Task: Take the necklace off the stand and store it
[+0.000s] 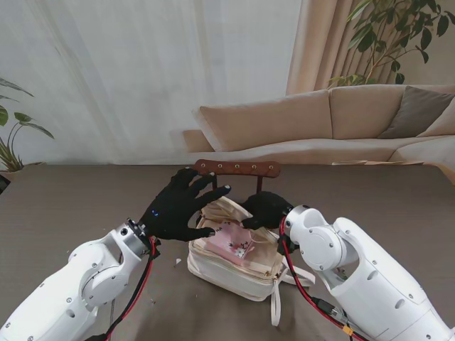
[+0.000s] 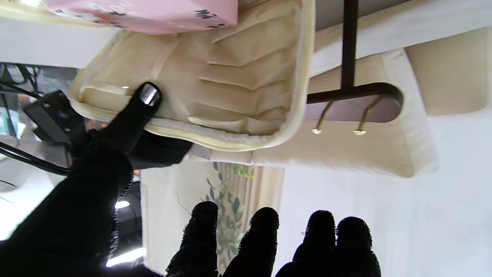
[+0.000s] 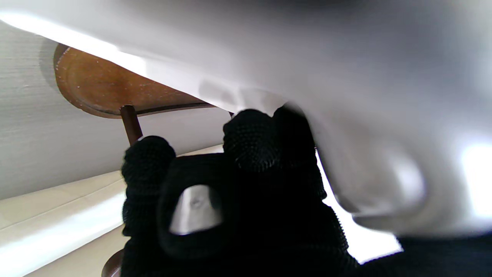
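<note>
Progress: the stand's [image 1: 237, 168] pegs look bare; I see no necklace anywhere, so it may already be inside the bag [image 1: 238, 257].
Left hand [image 1: 181, 210]: fingers spread, thumb free over the open bag.
Right hand [image 1: 266, 210]: curled at the bag's mouth; I cannot tell what it holds.
Remaining: confirm drop, withdraw.
Obstruction: pink pouch [image 1: 234, 241] fills the bag.

Soft daylight comes through the curtain [image 1: 142, 71] ahead of me; the stand view is even and sharp. My left wrist view blows out white behind my fingers [image 2: 265, 238]. My right wrist view is blurred by a close, glaring shape.
</note>
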`<move>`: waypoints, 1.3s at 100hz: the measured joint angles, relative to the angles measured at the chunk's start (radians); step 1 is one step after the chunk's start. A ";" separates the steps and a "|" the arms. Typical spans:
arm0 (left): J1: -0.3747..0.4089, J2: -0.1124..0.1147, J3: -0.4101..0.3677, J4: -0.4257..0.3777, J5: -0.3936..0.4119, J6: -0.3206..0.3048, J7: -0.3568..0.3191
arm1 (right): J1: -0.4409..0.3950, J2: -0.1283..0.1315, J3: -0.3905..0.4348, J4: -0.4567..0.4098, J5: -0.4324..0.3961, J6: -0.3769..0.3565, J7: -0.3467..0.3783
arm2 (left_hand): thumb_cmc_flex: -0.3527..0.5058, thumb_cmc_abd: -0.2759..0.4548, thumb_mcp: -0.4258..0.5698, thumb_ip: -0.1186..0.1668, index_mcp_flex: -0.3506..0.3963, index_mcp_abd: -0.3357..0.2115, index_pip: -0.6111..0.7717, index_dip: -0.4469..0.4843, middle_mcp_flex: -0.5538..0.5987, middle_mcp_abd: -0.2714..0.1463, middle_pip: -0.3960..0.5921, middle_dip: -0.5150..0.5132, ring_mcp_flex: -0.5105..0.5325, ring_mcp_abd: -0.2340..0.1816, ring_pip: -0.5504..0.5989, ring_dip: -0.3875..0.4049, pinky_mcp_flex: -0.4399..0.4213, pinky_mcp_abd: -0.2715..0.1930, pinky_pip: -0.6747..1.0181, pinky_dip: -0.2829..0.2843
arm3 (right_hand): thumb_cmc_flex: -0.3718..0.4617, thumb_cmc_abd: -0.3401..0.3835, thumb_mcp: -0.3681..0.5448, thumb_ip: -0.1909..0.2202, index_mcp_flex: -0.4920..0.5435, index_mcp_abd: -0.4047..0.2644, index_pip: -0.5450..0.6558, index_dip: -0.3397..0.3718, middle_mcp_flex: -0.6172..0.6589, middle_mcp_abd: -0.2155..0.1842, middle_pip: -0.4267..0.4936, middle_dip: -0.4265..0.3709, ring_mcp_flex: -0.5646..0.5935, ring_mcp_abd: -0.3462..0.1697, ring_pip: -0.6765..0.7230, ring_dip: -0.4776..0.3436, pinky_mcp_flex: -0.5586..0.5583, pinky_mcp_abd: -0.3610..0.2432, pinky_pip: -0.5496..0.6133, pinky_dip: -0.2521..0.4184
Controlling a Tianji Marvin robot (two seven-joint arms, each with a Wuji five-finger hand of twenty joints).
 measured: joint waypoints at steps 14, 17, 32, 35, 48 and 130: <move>0.030 -0.009 -0.047 0.004 -0.037 0.024 -0.010 | -0.022 0.001 0.014 -0.023 0.001 -0.018 0.003 | 0.000 0.029 0.002 0.000 0.000 0.023 0.000 0.000 0.000 0.001 0.000 0.000 0.023 0.004 0.003 0.016 0.009 0.009 0.000 0.000 | 0.000 0.000 0.000 0.000 0.000 0.000 -0.003 0.000 0.000 0.000 0.000 0.000 0.000 0.000 0.000 0.000 0.000 0.000 0.000 0.000; 0.036 -0.010 -0.053 0.007 -0.047 0.030 -0.010 | -0.027 0.002 0.016 -0.027 0.001 -0.025 0.005 | 0.000 0.029 0.002 0.000 0.000 0.024 0.000 0.000 0.000 0.001 0.000 0.000 0.023 0.008 0.001 0.011 0.010 0.013 0.000 0.000 | 0.000 0.000 0.000 0.000 0.000 0.000 -0.003 0.000 0.000 0.000 0.000 0.000 0.000 0.000 0.000 0.000 0.000 0.000 0.000 0.000; 0.064 -0.018 -0.083 0.026 -0.110 0.049 -0.005 | -0.049 0.006 0.019 -0.043 0.001 -0.058 0.009 | 0.000 0.050 0.012 0.017 0.000 0.024 0.000 0.000 0.013 0.001 -0.007 0.000 0.024 0.011 0.001 0.011 0.010 0.018 0.000 0.000 | 0.000 -0.001 -0.001 -0.001 0.000 0.001 -0.004 0.000 0.000 0.000 0.000 0.000 0.000 0.000 0.000 0.000 0.000 0.000 0.000 0.000; 0.071 -0.020 -0.091 0.026 -0.106 0.052 -0.002 | -0.053 0.007 0.019 -0.044 0.002 -0.063 0.009 | 0.000 0.050 0.012 0.017 0.000 0.024 0.000 0.000 0.013 0.001 -0.007 0.000 0.025 0.012 0.001 0.010 0.010 0.021 0.000 0.000 | 0.000 -0.001 -0.001 -0.001 0.000 0.001 -0.004 0.000 0.000 0.000 -0.001 0.000 0.000 0.000 0.000 0.000 0.000 0.000 0.000 0.000; 0.096 -0.020 -0.112 0.029 -0.098 0.064 0.014 | -0.068 0.008 0.015 -0.045 0.009 -0.088 0.001 | 0.009 0.050 0.013 0.017 0.007 0.025 0.000 0.000 0.042 0.001 -0.007 0.000 0.049 0.020 0.000 0.005 0.014 0.027 0.000 0.000 | 0.000 -0.001 -0.003 -0.001 -0.006 0.002 -0.004 0.000 0.000 0.001 -0.017 0.000 0.000 0.006 -0.026 -0.009 0.000 0.000 0.000 0.000; 0.082 -0.030 -0.064 0.181 -0.256 0.152 -0.046 | -0.086 0.010 -0.025 0.006 -0.041 -0.256 -0.057 | 0.080 0.061 0.029 0.017 0.206 0.149 0.132 0.155 0.256 0.051 0.002 0.146 0.307 0.025 0.064 0.283 0.121 0.072 0.224 0.233 | -0.197 0.095 -0.220 0.115 -0.073 -0.121 -0.139 -0.054 -0.298 -0.009 -0.071 -0.058 -0.130 0.022 -0.572 -0.186 -0.001 -0.008 -0.041 0.026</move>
